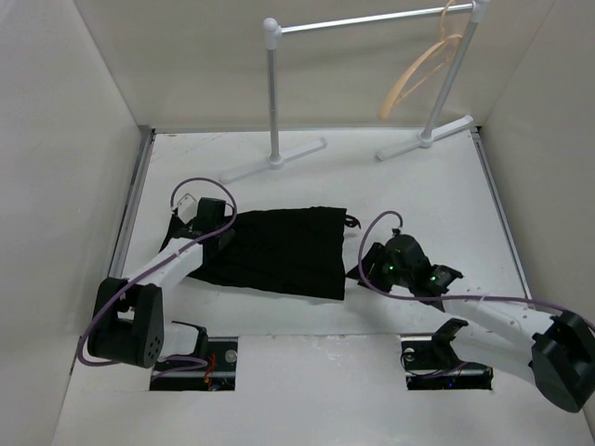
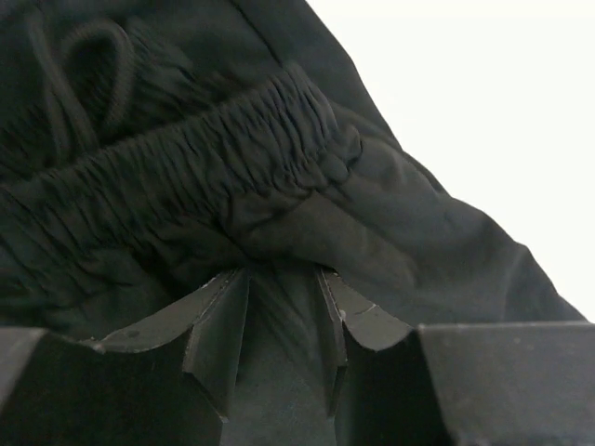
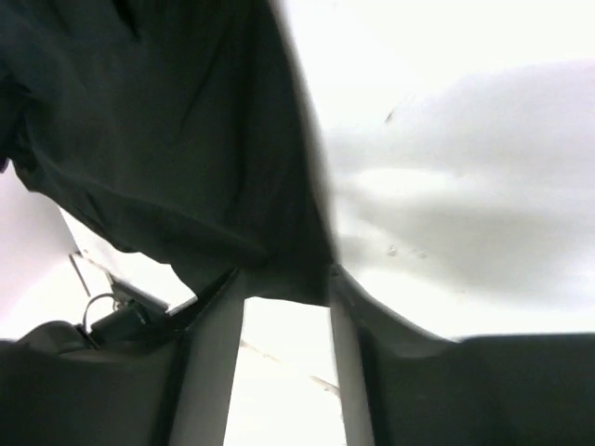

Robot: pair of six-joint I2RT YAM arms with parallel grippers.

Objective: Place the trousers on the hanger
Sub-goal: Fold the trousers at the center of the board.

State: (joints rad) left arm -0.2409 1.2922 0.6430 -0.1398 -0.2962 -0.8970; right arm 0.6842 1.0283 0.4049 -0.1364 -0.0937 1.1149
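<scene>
Black trousers (image 1: 279, 251) are spread mid-worktop (image 1: 418, 195). The waistband, toward the left edge, lies by the part-open left gripper (image 2: 284, 279). The opposite end looks free of the right gripper (image 3: 284, 274), blurry though. The hanger (image 1: 423, 70) is hung on the rack (image 1: 274, 93), far right corner.

Open bench (image 1: 409, 195) lies between the trousers (image 1: 279, 249) and the rack (image 1: 273, 93), whose feet and posts block the far edge. The hanger (image 1: 423, 70) hangs close beside the rack's right post. Side walls (image 1: 56, 139) hem in both flanks.
</scene>
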